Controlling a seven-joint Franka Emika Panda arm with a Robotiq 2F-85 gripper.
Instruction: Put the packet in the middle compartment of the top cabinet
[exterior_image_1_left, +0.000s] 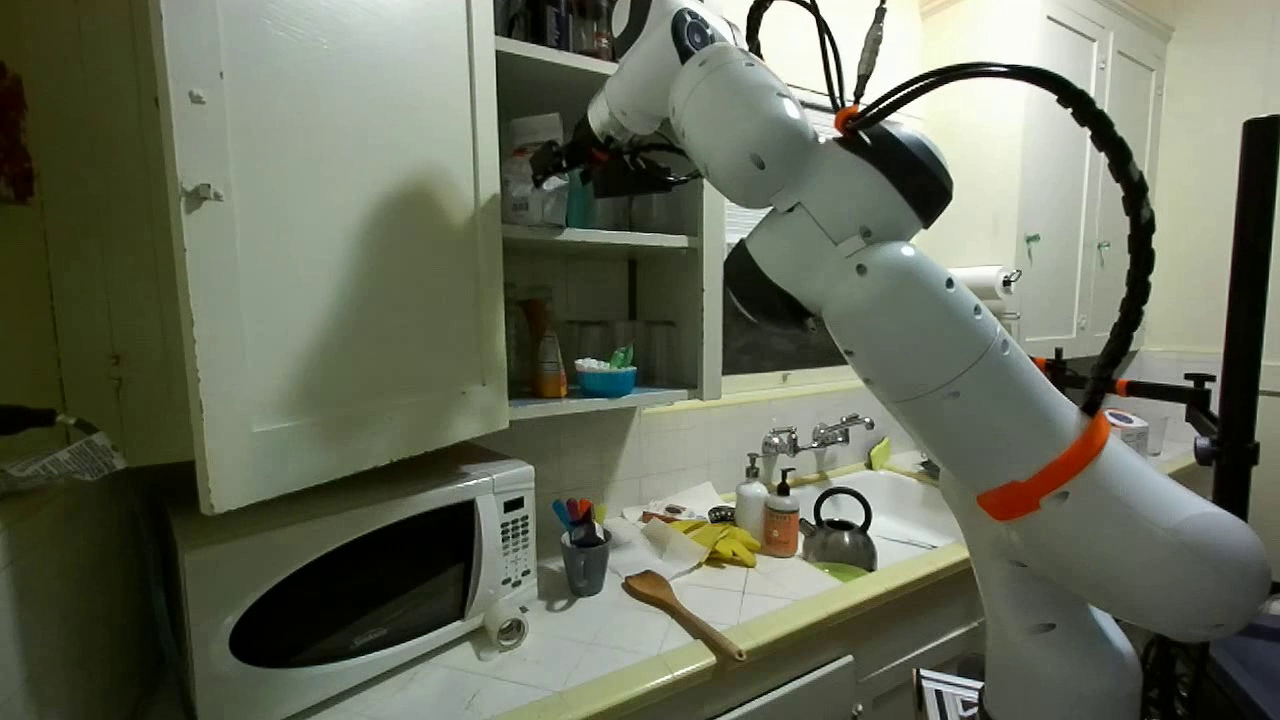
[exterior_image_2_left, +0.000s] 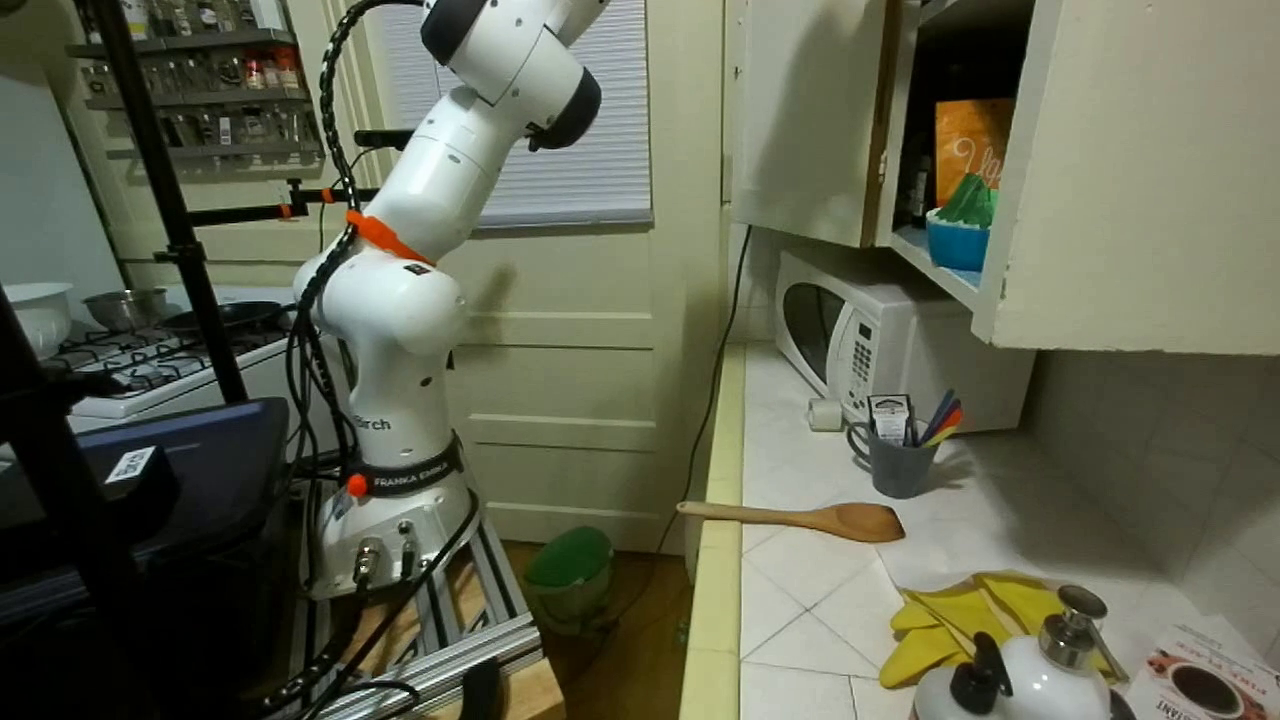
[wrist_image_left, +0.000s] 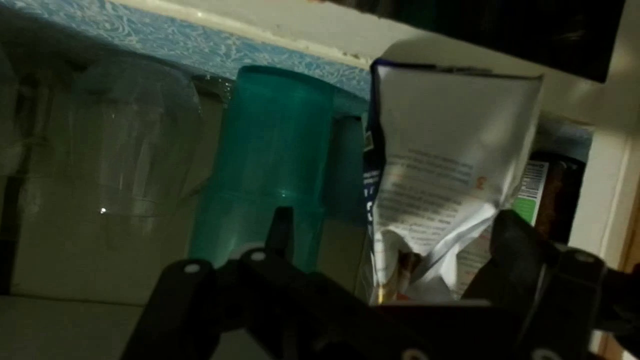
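Note:
The packet (exterior_image_1_left: 533, 203) is white and silver with printed text and a dark blue side. It stands upright on the middle shelf (exterior_image_1_left: 600, 238) of the open top cabinet, and also shows in the wrist view (wrist_image_left: 445, 135). Its near end is creased. My gripper (exterior_image_1_left: 562, 160) is at the middle compartment, in front of the packet. In the wrist view my gripper (wrist_image_left: 392, 215) has its fingers wide apart with the packet between them. The left finger is apart from the packet; the right overlaps its edge, and contact cannot be told. The gripper is out of the frame in an exterior view.
A teal cup (wrist_image_left: 270, 150) and clear glasses (wrist_image_left: 135, 135) stand beside the packet. A dark jar (wrist_image_left: 555, 195) is on its other side. The cabinet door (exterior_image_1_left: 340, 220) hangs open. The lower shelf holds a blue bowl (exterior_image_1_left: 605, 380) and an orange packet (exterior_image_2_left: 970, 145). A microwave (exterior_image_1_left: 370, 590) sits below.

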